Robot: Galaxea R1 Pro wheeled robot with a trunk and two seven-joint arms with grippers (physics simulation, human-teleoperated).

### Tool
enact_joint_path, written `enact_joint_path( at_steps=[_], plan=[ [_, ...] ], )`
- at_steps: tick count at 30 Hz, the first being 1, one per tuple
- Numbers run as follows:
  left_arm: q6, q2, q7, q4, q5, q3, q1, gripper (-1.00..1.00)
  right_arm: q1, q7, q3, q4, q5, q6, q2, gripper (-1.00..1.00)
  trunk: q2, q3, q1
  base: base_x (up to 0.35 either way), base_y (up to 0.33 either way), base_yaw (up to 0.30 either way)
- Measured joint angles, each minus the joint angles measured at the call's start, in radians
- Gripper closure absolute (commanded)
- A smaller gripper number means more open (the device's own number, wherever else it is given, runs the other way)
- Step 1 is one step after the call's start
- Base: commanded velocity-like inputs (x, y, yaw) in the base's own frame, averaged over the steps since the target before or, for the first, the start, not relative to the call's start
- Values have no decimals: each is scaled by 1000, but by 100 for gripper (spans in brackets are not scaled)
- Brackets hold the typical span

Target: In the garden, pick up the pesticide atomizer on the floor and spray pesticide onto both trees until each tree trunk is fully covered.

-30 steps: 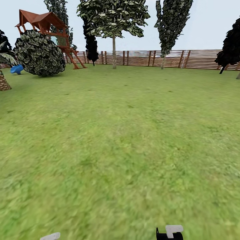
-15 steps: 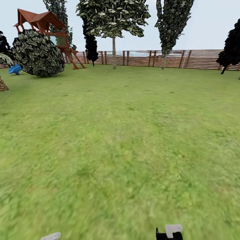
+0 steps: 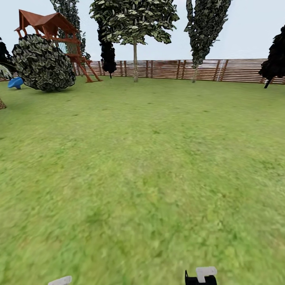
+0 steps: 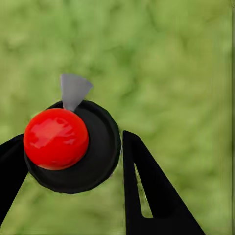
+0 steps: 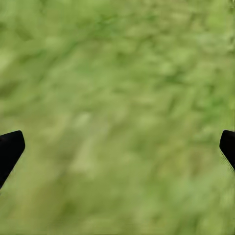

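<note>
The pesticide atomizer (image 4: 68, 147), with a black round body, a red cap and a grey nozzle, sits between the black fingers (image 4: 147, 186) of my left gripper (image 4: 68, 142), which is shut on it above blurry green grass. My right gripper (image 5: 117, 142) is open, its fingertips far apart over bare grass. In the head view a tall tree (image 3: 132, 19) with a straight bare trunk (image 3: 135, 61) stands far ahead by the fence. The lawn (image 3: 142, 166) stretches between me and it.
A brown slat fence (image 3: 221, 70) rings the far side. A red wooden play tower (image 3: 51, 27), a round leafy bush (image 3: 43, 63) and a blue object (image 3: 16, 82) stand at the far left. Dark column-shaped trees (image 3: 206, 23) rise along the fence.
The whole head view has drifted: the bush and play tower slid slightly left and the scaly palm trunk at the left edge has nearly left the picture. The arms keep their place.
</note>
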Motion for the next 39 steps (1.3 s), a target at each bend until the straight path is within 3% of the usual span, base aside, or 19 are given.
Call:
enact_joint_path(
  at_steps=[39],
  plan=[
    [0,0,0,0,0,0,0,100,0,0,0,0,-1,0,2,-100,0,0,0,340,0,0]
  ],
)
